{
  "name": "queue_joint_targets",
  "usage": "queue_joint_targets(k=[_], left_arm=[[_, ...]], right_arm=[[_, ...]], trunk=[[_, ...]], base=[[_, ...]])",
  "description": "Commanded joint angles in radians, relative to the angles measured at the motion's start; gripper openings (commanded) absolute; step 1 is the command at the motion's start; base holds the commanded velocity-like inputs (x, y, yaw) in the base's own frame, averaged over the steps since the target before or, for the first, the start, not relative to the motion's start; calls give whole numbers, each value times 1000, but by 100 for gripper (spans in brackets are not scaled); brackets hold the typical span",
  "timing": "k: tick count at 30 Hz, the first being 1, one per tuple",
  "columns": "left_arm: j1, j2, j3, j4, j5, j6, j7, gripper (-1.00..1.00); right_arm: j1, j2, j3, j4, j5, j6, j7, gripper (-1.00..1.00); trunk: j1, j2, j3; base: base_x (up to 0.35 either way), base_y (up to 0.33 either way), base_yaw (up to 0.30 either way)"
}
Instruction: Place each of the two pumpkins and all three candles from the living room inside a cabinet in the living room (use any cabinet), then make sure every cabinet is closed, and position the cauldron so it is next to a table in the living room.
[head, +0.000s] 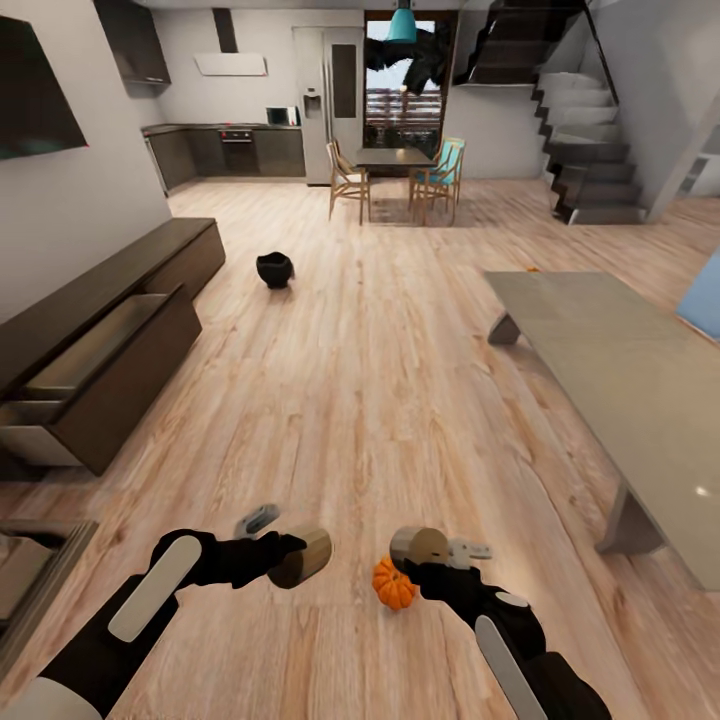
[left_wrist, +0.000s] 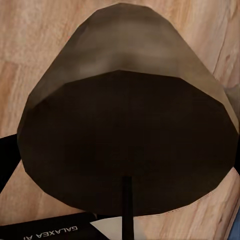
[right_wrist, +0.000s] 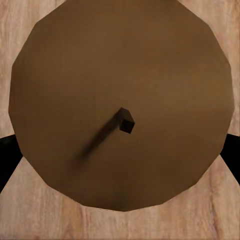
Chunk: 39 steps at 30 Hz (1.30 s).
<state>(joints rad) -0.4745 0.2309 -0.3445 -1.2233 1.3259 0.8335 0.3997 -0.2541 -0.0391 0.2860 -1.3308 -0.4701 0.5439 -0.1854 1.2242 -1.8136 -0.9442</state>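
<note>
Wood floor (head: 400, 380) open | cabinet (head: 100, 370) drawer out | candle (head: 300, 558) held

A pale wood plank floor (head: 380, 400) covered the centre of the frame. A long grey low table (head: 620, 350) stood at the right. At the upper centre, a dark dining table (head: 395, 157) stood with wooden chairs (head: 347, 180) on its left and teal chairs (head: 445, 170) on its right. A teal lamp (head: 402, 25) hung above it. A steel fridge (head: 328, 100) stood just left of it. Dark kitchen units (head: 225, 150) lined the upper left wall. A staircase (head: 585, 140) rose at the upper right.
</note>
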Motion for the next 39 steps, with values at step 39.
queue_joint_targets(k=[39], left_arm=[[-1, 1, -2, -1, 12, -2, 9, -100]], right_arm=[[-1, -1, 1, -11, -30, 1, -3, -100]], trunk=[[0, 0, -1]], base=[[226, 253, 114]])
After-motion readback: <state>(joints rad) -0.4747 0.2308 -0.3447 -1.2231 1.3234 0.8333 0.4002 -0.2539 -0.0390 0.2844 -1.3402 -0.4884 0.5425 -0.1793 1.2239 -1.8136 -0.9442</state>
